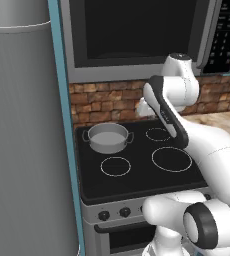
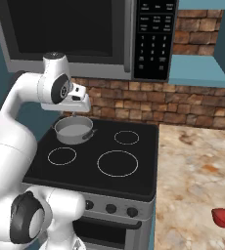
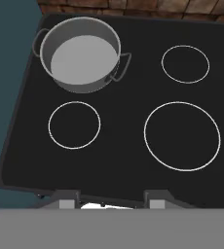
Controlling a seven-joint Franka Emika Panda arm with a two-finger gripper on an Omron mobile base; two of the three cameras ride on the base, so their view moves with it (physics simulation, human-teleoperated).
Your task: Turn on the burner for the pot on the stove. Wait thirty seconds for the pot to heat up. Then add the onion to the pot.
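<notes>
The grey pot stands on the rear-left burner of the stove, covering that burner; its pale inside holds nothing. The red onion lies on the counter right of the stove, near the front edge. My gripper hangs above the cooktop, higher than the pot and nearer the stove's middle, looking down at the glass. Its fingertips stand apart with nothing between them.
Black knobs line the stove's steel front. A microwave hangs low above the cooktop. A tall grey fridge stands to the left, the marble counter to the right, brick wall behind.
</notes>
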